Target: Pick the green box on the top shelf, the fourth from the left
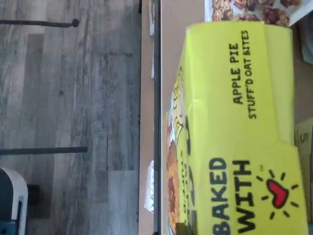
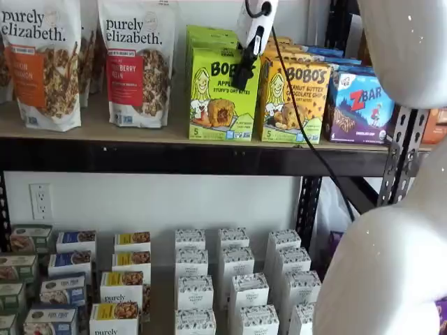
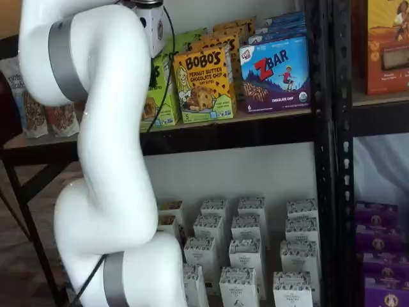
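Shelf-front lettering — green box reads "BOBO'S", tool clamped on it.

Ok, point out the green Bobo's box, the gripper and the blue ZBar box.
green box [image 2: 222, 94]: a shelf view, on its front face.
gripper [image 2: 242, 75]: a shelf view, at the black fingers' tips, against the green box's front.
ZBar box [image 3: 276, 75]: a shelf view, on its front face.

The green box is lime with black lettering and a red heart on top, beside an orange-yellow box, a blue box, on a tan shelf with black beam.
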### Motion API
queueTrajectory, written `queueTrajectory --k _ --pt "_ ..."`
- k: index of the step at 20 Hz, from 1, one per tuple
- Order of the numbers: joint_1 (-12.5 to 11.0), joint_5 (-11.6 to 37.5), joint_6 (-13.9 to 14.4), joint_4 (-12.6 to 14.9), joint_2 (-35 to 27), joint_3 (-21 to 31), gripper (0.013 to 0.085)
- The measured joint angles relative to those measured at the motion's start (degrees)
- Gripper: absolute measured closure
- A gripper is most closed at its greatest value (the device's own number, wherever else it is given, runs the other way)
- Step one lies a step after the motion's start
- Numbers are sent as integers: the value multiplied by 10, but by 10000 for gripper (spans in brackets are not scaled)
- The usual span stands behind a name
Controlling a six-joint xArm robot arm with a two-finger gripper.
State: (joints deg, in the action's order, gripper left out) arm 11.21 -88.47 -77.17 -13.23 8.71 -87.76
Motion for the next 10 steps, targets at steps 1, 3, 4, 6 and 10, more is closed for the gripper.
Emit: queueTrajectory --k 1,3,4,6,10 --pt "0 2 0 0 1 2 730" --pt "0 3 0 -1 2 3 730" --pt "0 3 0 -2 3 3 730" --pt "-1 2 0 -4 3 3 730" --pt "-3 -3 -1 -9 4 0 730"
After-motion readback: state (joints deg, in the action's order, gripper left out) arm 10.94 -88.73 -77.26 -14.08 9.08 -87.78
